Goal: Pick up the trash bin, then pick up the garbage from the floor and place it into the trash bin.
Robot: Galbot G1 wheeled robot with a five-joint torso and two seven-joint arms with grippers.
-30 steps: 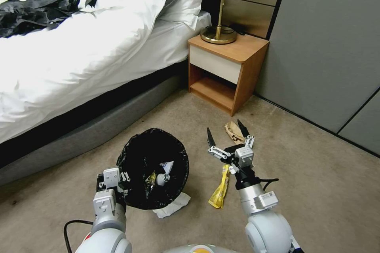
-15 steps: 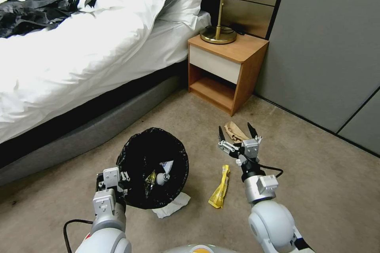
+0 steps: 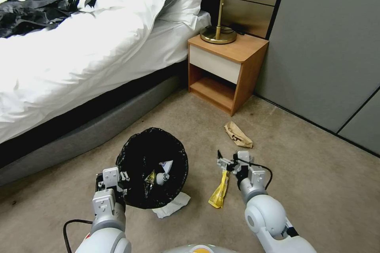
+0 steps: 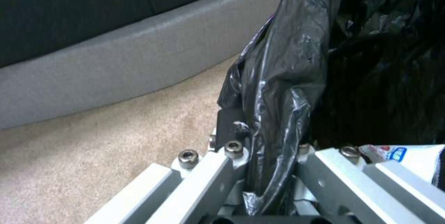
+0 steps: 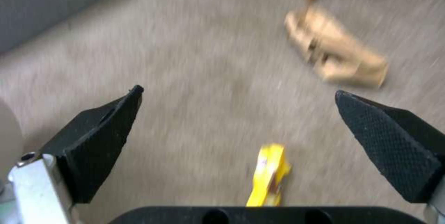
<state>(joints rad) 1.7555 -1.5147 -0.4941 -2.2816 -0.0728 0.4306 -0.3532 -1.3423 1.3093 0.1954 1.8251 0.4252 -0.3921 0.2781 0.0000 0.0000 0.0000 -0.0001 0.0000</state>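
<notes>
Right arm lined up on yellow wrapper; left arm holds the bin.
Trash bin (image 3: pixel 152 168) off the carpet, rim clamped by left gripper (image 4: pixel 259 168). Right gripper (image 5: pixel 239 126) spread wide, directly over yellow wrapper (image 3: pixel 220 190); its long axis runs toward/away from the robot. Brown paper (image 3: pixel 238 134) lies farther out.

Both arms are clad in rounded, glossy light-grey shells that narrow to silver cylindrical wrists. The left pincer (image 3: pixel 118 178) is built from pale grey metal bars, and hex-socket screws (image 4: pixel 234 146) are seen at its finger joints. The right pincer (image 5: pixel 239 112) is fitted with black, wedge-shaped finger pads (image 5: pixel 99 137) of finely textured rubber, mounted on silver brackets. A thin black cable (image 3: pixel 259 166) is looped beside the right wrist, and a thicker black cable (image 3: pixel 69 225) is curved by the left forearm.
</notes>
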